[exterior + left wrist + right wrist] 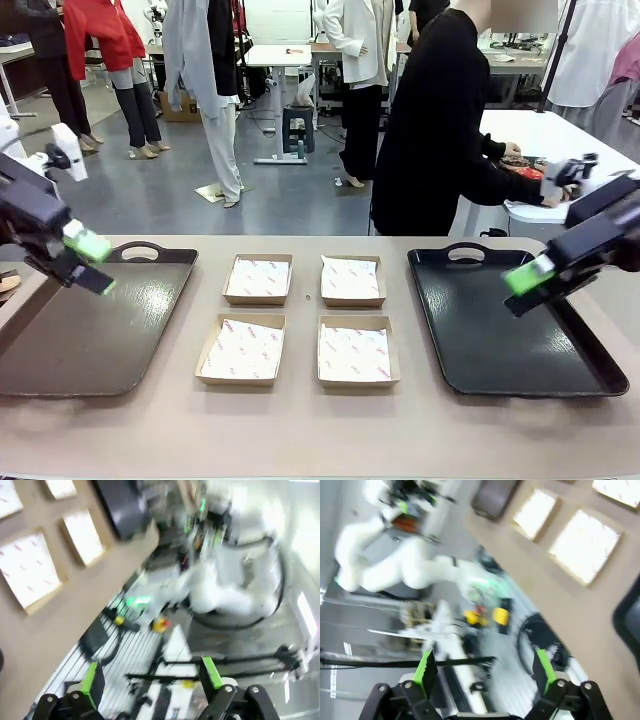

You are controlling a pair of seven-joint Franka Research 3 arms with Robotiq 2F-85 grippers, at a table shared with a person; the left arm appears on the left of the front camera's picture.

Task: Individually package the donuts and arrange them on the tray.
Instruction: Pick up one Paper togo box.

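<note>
Four boxes (pixel 258 278) are sitting between two trays (pixel 500 330). The left gripper (pixel 92 262) and right gripper (pixel 525 288) are hovering over the trays' outer edges, jaws apart, empty.

This is a robotics lab or test hall. It has a wide, smooth grey floor (pixel 300 190) and white metal-legged work tables (pixel 278 55) standing well apart. Black coiled cables (pixel 540 640) lie on the floor beside a beige flat-topped bench (pixel 300 430).

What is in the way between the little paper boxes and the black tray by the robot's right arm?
Nothing visible. Only bare tabletop lies between the four boxes and the right tray. The right gripper hangs open above that tray, not between them.
</note>
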